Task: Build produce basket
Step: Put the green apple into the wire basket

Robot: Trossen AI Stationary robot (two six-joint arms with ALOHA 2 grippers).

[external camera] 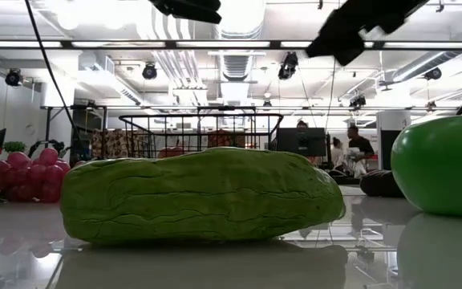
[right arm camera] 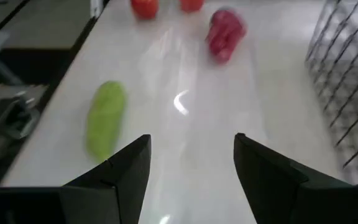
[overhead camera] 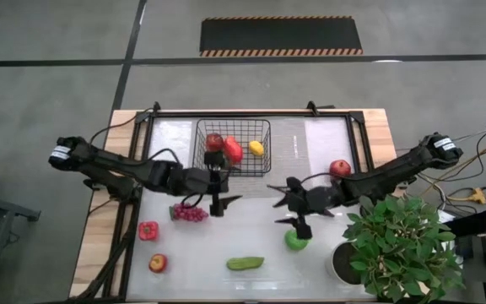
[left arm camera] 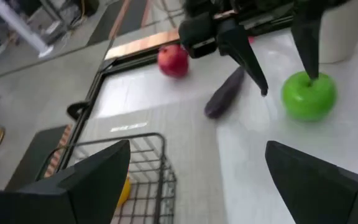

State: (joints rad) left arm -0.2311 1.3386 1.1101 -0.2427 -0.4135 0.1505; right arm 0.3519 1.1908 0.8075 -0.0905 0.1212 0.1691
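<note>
The black wire basket [overhead camera: 233, 127] stands at the table's far middle and holds a red apple [overhead camera: 214, 142], a red pepper [overhead camera: 233, 150] and a lemon [overhead camera: 256, 148]. My left gripper [overhead camera: 226, 205] is open, just near of the basket and beside the purple grapes [overhead camera: 190, 212]. My right gripper [overhead camera: 283, 213] is open above the table. The green apple [left arm camera: 308, 94] sits by one of its fingers and the dark eggplant [left arm camera: 225, 93] by the other. A cucumber [overhead camera: 245, 263], a red pepper [overhead camera: 148, 230] and a red apple [overhead camera: 158, 263] lie on the near part of the table.
Another red apple [overhead camera: 340, 168] rests on the table's right, beside the right arm. A leafy potted plant [overhead camera: 399, 245] fills the near right corner. Bare white tabletop [overhead camera: 226, 236] lies between the two grippers and the cucumber.
</note>
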